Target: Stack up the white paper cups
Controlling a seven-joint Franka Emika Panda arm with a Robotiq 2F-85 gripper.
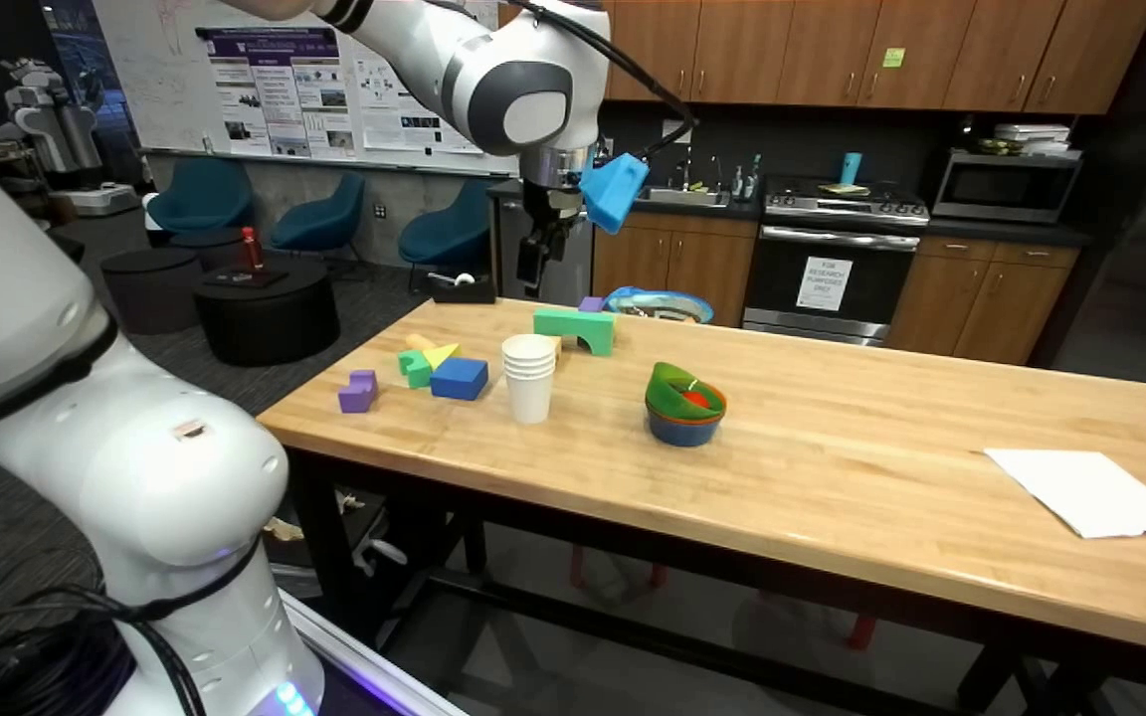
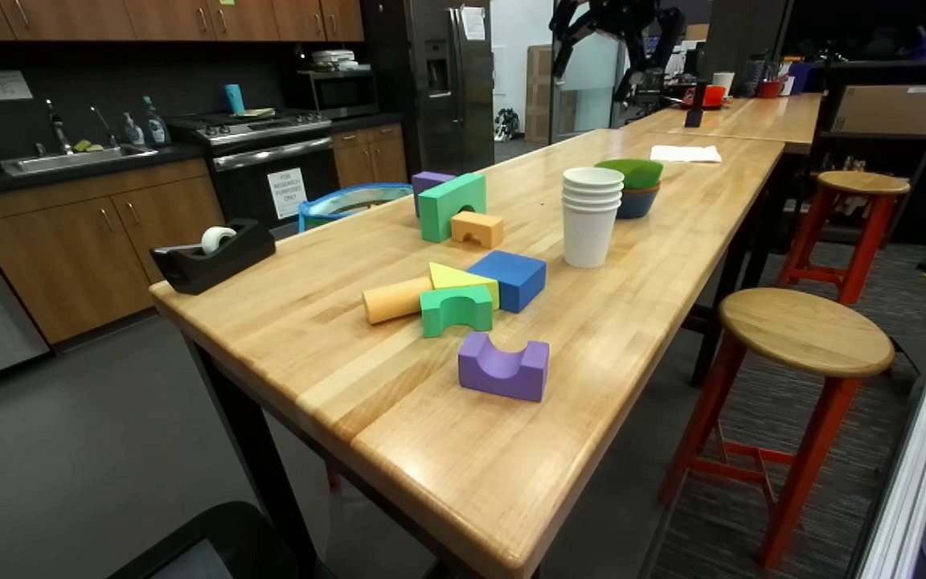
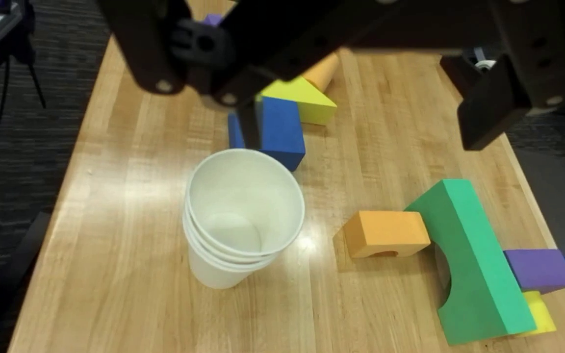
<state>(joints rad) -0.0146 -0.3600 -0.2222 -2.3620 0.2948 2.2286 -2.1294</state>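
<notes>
- Purple block [image 1: 357,393]: leftmost on the worktop [image 1: 832,418] in an exterior view; little seems likely to happen to it.
- Blue block [image 1: 459,378]: near the cups [image 1: 530,398], not touching. A low sideways bump could drive it into them and knock them over.
- Cups: upright on the worktop between the blue block and the green bowl [image 1: 670,396], nested in one stack with several rims showing. No loose white cup shows beside them, so the stacking looks done or nearly so. They look light and thin: a clipped rim would probably topple them, a hard squeeze dent them, and a lift by the top rim might leave the lower ones behind.
- Fingers [image 3: 493,115]: spread wide, nothing between them, well above the worktop. In the wrist view the cups seem to lie nearer one tip than midway, so a straight drop could strike the rim.
- Arch [image 1: 573,322]: standing, with the orange block [image 3: 388,228] just beside it; an off-centre descent might catch either.
- Green bowl: tilted above the blue bowl [image 1: 680,430]; a nudge would likely make it slide.
- Paper [image 1: 1090,487]: far right, flat; probably out of harm's way.
</notes>
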